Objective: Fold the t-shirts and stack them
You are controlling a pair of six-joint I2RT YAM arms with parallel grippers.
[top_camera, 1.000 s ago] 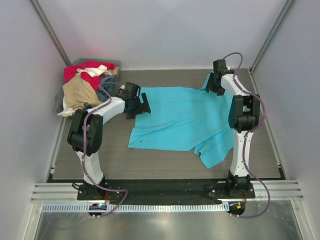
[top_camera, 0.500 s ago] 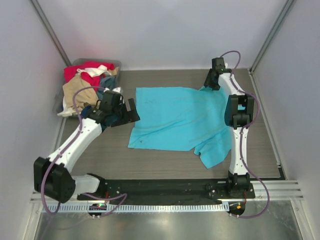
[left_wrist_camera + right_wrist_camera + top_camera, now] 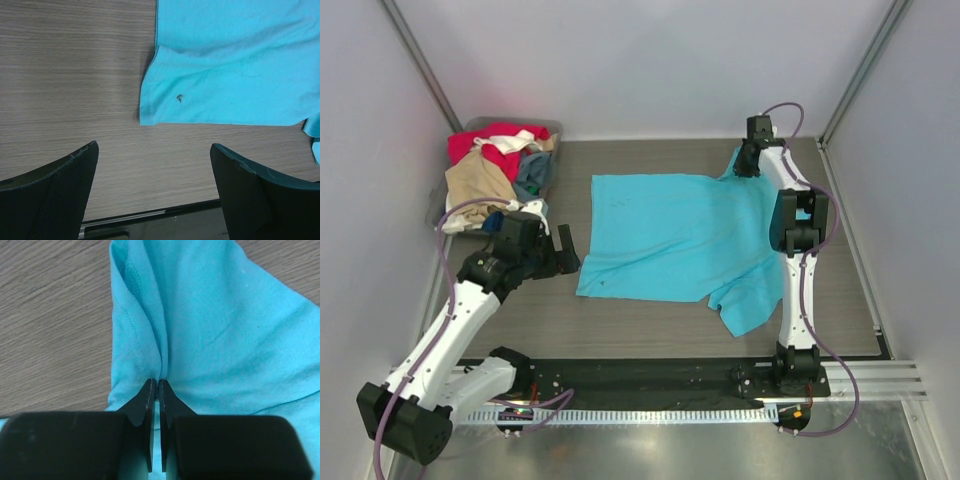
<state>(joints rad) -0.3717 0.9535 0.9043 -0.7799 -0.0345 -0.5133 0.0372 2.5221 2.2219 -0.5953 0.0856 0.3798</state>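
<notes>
A grey wood-grain table [image 3: 520, 320] lies between white walls, and on it we see the turquoise t-shirt [image 3: 670, 235] spread mostly flat between the 2 arms, with a rumpled flap reaching toward the near right. At the shirt's far right corner, the right gripper [image 3: 155, 384] has its jaws pressed almost together on a raised fold of the turquoise cloth. In the wrist view, the fabric bunches into a ridge that runs straight up from the fingertips. The left gripper [image 3: 558, 250] hangs over bare table just beside the shirt's near left corner. Its jaws are spread wide and it holds nothing. In its own camera we see that corner lying flat ahead of the 2 dark fingers [image 3: 60, 185], apart from them, with a small dark speck [image 3: 179, 97] on the cloth. At the far left corner of the table stands a grey bin [image 3: 556, 127] heaped with more shirts: a red shirt [image 3: 485, 140] on top, a tan shirt [image 3: 475, 185] spilling over the near side and a blue-grey shirt [image 3: 532, 172] beside it.
</notes>
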